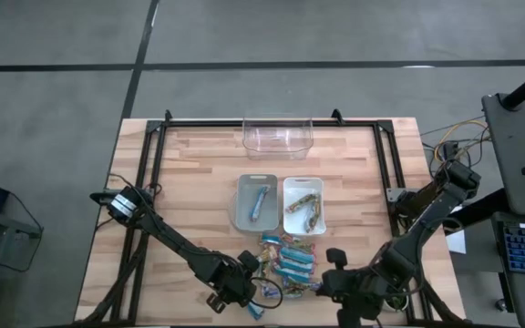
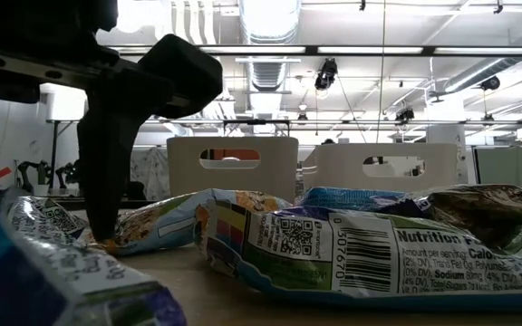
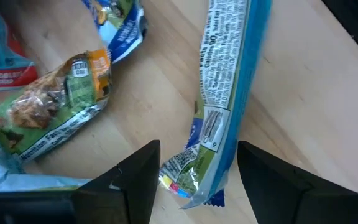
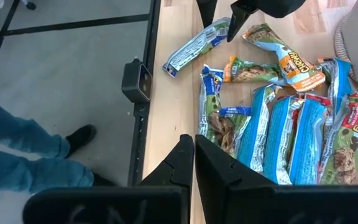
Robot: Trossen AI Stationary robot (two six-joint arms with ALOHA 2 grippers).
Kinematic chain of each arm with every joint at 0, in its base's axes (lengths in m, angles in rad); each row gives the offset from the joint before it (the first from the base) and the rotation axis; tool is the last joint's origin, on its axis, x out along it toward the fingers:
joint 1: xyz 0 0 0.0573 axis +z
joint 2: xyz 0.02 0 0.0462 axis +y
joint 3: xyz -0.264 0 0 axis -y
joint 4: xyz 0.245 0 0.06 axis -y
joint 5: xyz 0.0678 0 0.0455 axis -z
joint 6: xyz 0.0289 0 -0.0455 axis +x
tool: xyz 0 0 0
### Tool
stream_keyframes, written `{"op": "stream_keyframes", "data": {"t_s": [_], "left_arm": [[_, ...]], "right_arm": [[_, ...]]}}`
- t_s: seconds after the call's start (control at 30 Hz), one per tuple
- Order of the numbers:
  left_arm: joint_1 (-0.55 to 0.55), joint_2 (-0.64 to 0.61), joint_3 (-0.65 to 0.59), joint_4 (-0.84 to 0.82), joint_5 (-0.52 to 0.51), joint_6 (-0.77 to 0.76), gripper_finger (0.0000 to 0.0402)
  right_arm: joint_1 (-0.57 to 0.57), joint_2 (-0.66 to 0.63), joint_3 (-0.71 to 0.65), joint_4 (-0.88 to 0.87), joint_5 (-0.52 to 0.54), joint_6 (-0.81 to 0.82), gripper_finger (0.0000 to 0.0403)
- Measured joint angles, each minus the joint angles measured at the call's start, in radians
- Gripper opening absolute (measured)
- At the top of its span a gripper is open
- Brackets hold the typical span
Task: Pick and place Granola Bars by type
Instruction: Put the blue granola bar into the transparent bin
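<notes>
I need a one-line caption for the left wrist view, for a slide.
Left gripper, open, straddling the end of a blue-edged granola bar lying on the wooden table.

"Nutrition Facts" on a bar wrapper; "Chewy" on another.

One camera hangs overhead and looks straight down, taking in the whole wooden table, both arms and some floor around it. A second sits at table-top height, so close to the granola bars that wrappers fill its lower half, and it faces level across into the room. The left wrist camera looks steeply down, very near the wood, at a blue-edged bar between its own fingers. The right wrist camera stands farther back, facing along the table's front edge. It shares that same blue-edged bar with the left wrist view.
</notes>
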Motion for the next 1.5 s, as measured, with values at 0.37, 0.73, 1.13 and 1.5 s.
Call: {"op": "stream_keyframes", "data": {"t_s": [0.37,0.73,1.13,1.5], "left_arm": [[0.0,0.0,0.0,0.003,0.061,0.05,0.0196],[0.001,0.008,0.0,0.0,0.074,0.05,0.0196],[0.003,0.021,0.0,-0.002,0.075,0.028,0.0181],[0.003,0.022,0.003,-0.006,0.114,0.004,0.0096]], "right_arm": [[-0.003,0.0,0.0,0.0,0.0,0.0,0.0009],[-0.003,0.001,0.0,0.001,0.0,0.0,0.0009],[-0.003,0.001,0.0,0.001,-0.001,0.0,0.0009],[-0.003,0.001,0.0,0.0,0.0,0.0,0.0009]]}}
